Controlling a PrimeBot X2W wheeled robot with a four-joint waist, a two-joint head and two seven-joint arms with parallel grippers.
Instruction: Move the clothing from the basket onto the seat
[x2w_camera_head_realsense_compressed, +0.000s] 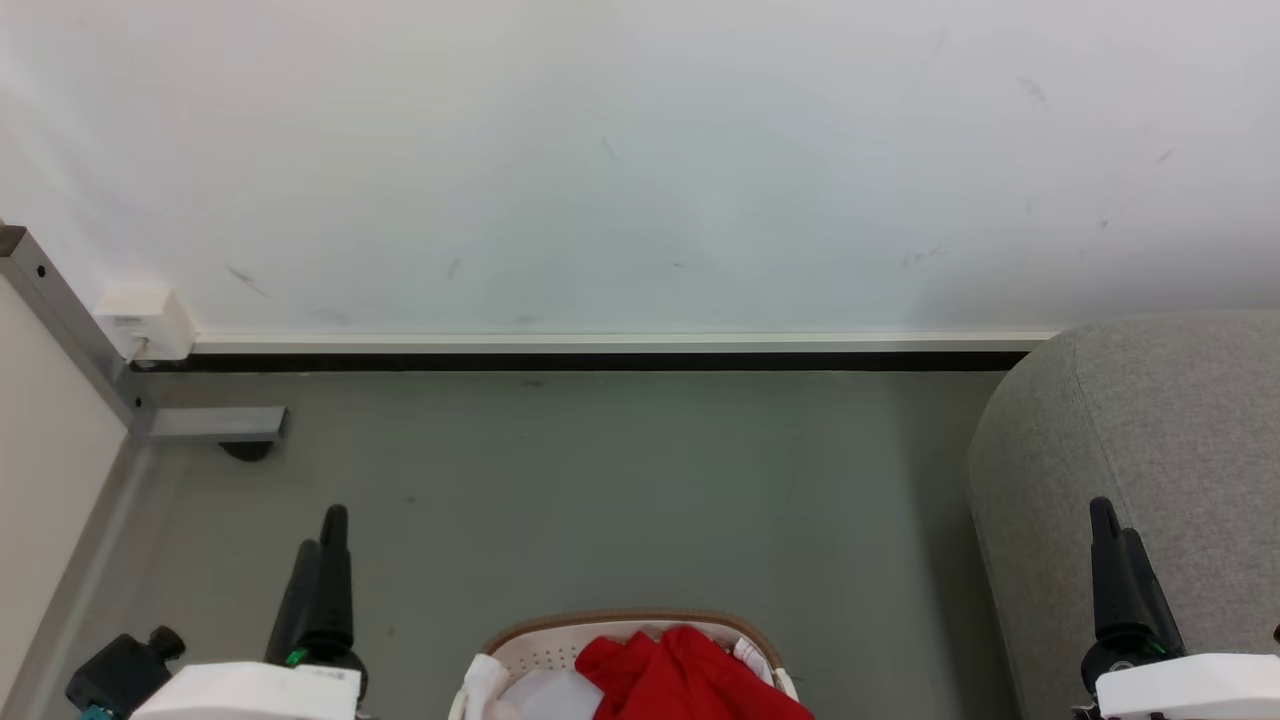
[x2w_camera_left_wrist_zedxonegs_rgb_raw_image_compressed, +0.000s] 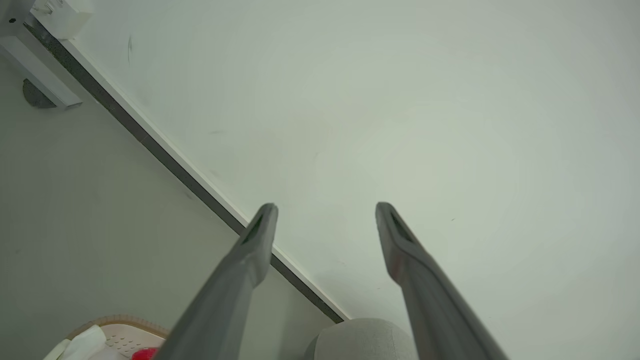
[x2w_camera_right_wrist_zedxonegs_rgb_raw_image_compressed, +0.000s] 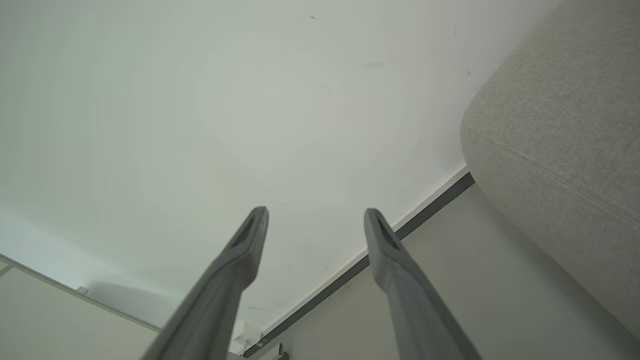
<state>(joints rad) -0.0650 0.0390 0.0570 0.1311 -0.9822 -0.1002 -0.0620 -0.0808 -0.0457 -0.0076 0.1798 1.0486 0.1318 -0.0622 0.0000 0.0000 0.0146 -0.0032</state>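
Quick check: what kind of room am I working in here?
Probably a plain indoor room, perhaps a lab or staged living space: a bare white wall, a smooth grey floor, a grey upholstered seat at the right, and a basket of clothing in front.

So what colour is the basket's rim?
The basket has a brown rim, clearest in the head view.

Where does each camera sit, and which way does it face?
Head view: on the head, facing forward-down at floor, basket, clothing, seat; left gripper and right gripper at lower corners.
Left wrist view: on the left wrist, along its open fingers toward the wall.
Right wrist view: on the right wrist, along its open fingers toward the wall.
Shared: the seat shows in all three.
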